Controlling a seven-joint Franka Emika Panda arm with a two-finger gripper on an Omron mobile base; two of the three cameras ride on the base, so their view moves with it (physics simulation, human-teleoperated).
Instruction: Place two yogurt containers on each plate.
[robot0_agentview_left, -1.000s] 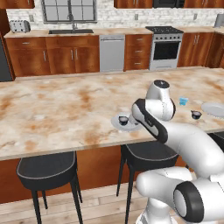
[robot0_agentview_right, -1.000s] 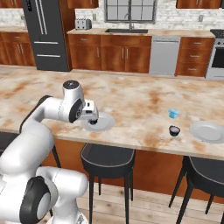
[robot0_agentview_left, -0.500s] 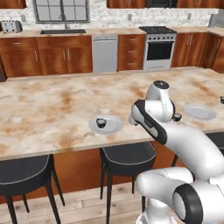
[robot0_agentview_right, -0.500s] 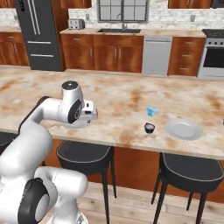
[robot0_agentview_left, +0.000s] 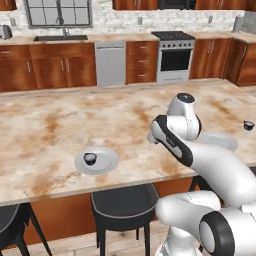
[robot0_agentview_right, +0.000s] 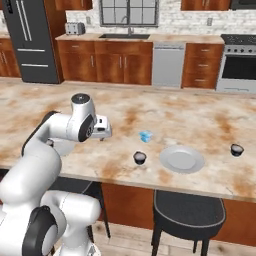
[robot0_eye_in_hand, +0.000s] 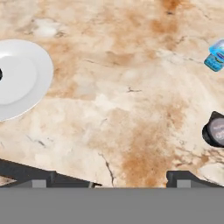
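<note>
On the marble worktop (robot0_agentview_right: 200, 115), from the left: one dark yogurt cup (robot0_agentview_left: 90, 158) sits on a pale plate (robot0_agentview_left: 105, 165). Next, the hand (robot0_agentview_right: 102, 128) hovers open, gripping nothing. Beyond it stand the blue cup (robot0_agentview_right: 145, 136), a dark cup (robot0_agentview_right: 140, 158), the bare second plate (robot0_agentview_right: 182, 159) and another dark cup (robot0_agentview_right: 236, 149).

marble counter (robot0_agentview_right: 190, 115): two plates (robot0_agentview_right: 182, 159) (robot0_agentview_left: 97, 161), blue cup (robot0_agentview_right: 145, 136), three dark cups (robot0_agentview_right: 140, 158) (robot0_agentview_right: 236, 149)
</note>
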